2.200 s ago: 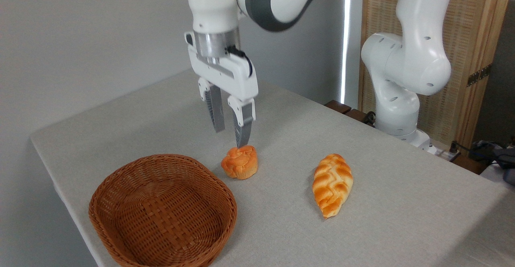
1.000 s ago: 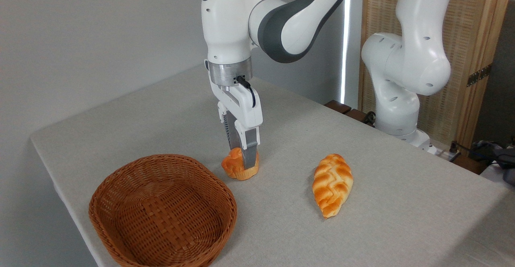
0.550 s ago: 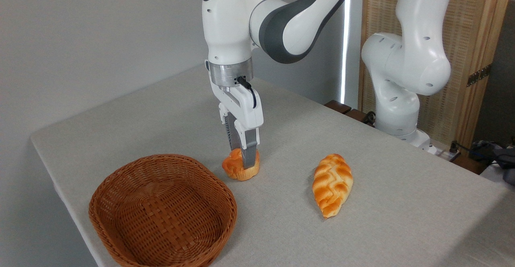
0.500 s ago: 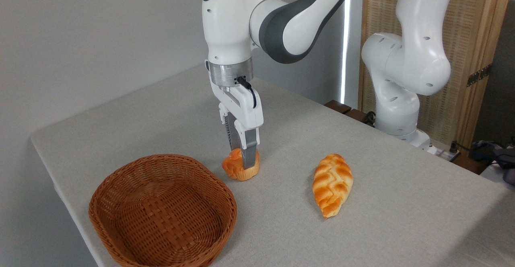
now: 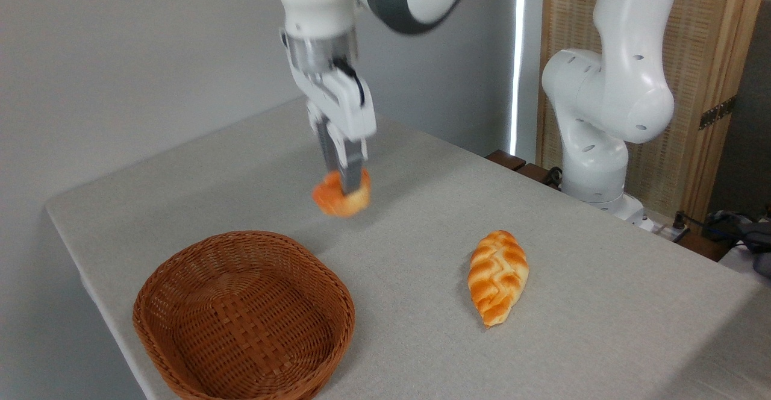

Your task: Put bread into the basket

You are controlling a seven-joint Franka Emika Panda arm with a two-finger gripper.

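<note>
The bread, a small round orange-golden bun, hangs in the air above the table, blurred by motion. My gripper is shut on it from above, the fingers pinching its top. The bun is up and to the right of the basket, a wide shallow oval of reddish-brown wicker at the table's front left with nothing in it. Part of the bun is hidden behind the fingers.
A longer braided loaf lies on the grey tablecloth to the right. The arm's white base stands at the back right before a wooden screen. The table's front-left edge runs just past the basket.
The gripper came down, shut on the bun where it lay on the table, and has lifted it up and slightly left toward the basket. The basket and loaf have not moved.
</note>
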